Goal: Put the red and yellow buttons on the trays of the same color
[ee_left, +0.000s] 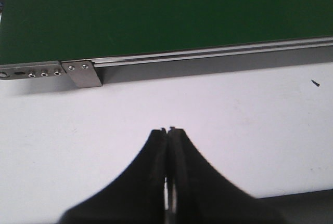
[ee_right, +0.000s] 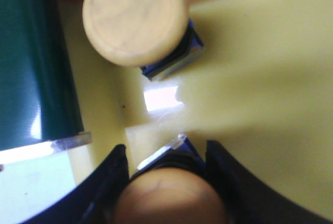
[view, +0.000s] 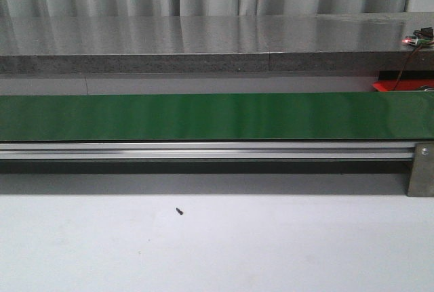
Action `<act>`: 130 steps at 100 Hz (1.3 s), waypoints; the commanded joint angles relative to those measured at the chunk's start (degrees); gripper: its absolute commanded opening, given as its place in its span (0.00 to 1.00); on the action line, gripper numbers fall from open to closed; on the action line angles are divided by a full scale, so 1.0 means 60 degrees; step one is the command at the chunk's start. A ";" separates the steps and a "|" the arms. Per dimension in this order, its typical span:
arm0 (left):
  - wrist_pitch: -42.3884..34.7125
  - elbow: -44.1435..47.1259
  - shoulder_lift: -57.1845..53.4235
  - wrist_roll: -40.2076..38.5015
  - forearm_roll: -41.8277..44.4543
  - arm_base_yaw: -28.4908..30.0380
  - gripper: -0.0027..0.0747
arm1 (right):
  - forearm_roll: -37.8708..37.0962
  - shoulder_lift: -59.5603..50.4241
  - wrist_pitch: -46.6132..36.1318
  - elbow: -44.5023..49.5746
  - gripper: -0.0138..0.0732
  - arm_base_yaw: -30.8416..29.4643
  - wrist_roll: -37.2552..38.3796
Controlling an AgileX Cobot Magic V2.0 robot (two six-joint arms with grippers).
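In the right wrist view my right gripper (ee_right: 165, 154) hangs low over the yellow tray (ee_right: 260, 78). It is shut on a yellow button (ee_right: 169, 195) with a blue and black base, and its fingers sit against both sides of the button. A second yellow button (ee_right: 132, 18) stands on the same tray just beyond it. My left gripper (ee_left: 169, 130) is shut and empty over the white table (ee_left: 78, 130), short of the conveyor rail. A sliver of the red tray (view: 401, 85) shows at the far right in the front view. No red button is in view. Neither gripper shows in the front view.
A green conveyor belt (view: 203, 116) with an aluminium rail (view: 203, 150) runs across the table, and its end bracket (ee_left: 83, 73) shows in the left wrist view. A grey ledge (view: 203, 41) lies behind it. A small dark speck (view: 180, 211) lies on the white table.
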 commanded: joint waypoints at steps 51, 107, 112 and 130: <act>-0.0488 -0.0241 -0.0013 -0.0086 -0.0133 -0.0080 0.01 | 0.0048 -0.2168 0.0283 -0.0180 0.80 -0.0008 -0.0071; -0.0488 -0.0241 -0.0013 -0.0086 -0.0133 -0.0080 0.01 | -0.0023 -0.5833 0.1754 -0.0180 0.09 0.1590 -0.0206; -0.0488 -0.0241 -0.0013 -0.0086 -0.0133 -0.0080 0.01 | 0.0042 -0.6042 0.1889 -0.0180 0.09 0.1715 -0.0206; -0.0488 -0.0241 -0.0013 -0.0086 -0.0133 -0.0080 0.01 | 0.0059 -0.6503 0.2147 -0.0180 0.09 0.1867 0.0006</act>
